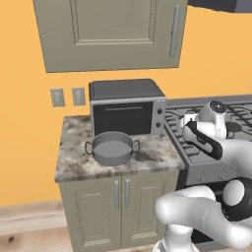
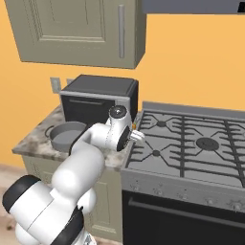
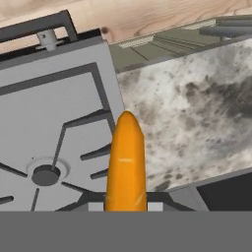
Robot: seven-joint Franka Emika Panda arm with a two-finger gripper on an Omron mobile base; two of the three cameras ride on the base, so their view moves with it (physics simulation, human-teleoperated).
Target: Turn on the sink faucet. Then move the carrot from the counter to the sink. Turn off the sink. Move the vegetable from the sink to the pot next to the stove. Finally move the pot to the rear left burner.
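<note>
We see the gripper [image 2: 139,136] held above the seam where the counter [image 1: 74,157] meets the stove [image 2: 191,143], at the stove's front left corner. In the hand view, the carrot [image 3: 126,165] rises from between the finger tips at the bottom edge, its tapered tip pointing away from the hand; the jaws are pinched on its thick end. In that view the carrot lies over the boundary between the grey stove top, with its black grates and one round burner [image 3: 45,175], and the speckled counter surface. In the right base view a small orange end shows just beyond the hand.

We locate the pot [image 1: 112,147] on the counter, directly in front of the microwave [image 1: 127,107] and well to the left of the gripper. The pot sits upright. We see nothing in the part of its inside that shows.

A wall cabinet [image 1: 110,32] hangs above the microwave.
</note>
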